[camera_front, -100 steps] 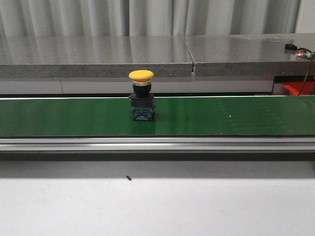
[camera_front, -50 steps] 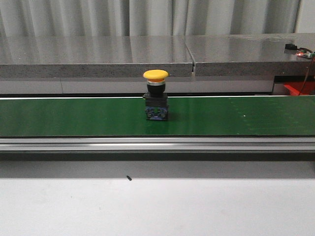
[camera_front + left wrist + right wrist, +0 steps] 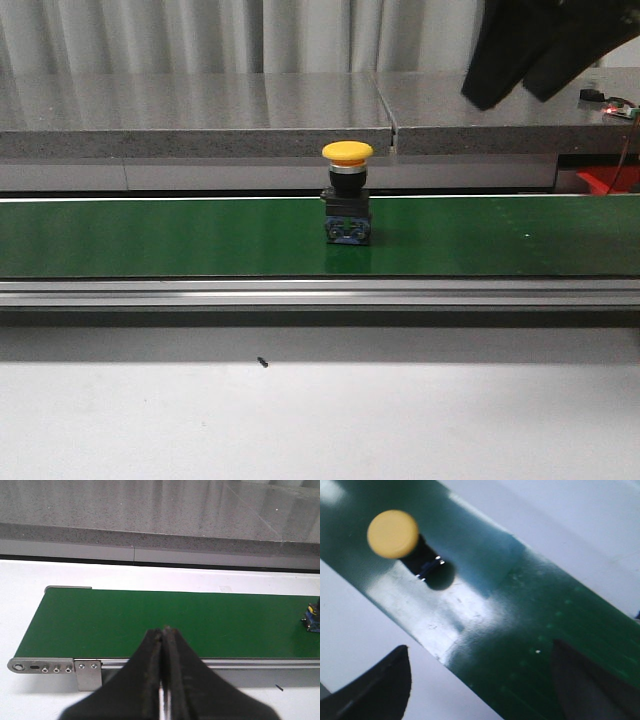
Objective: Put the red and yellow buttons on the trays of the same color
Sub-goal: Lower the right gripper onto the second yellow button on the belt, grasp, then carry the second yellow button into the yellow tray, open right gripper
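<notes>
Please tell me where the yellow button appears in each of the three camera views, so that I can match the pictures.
Front view: the yellow button stands upright on the green belt, slightly right of centre.
Left wrist view: only its dark base shows, cut off at the picture's right edge.
Right wrist view: seen from above, its yellow cap is at upper left.
Shared landmark: the green belt, under the button in every view.
</notes>
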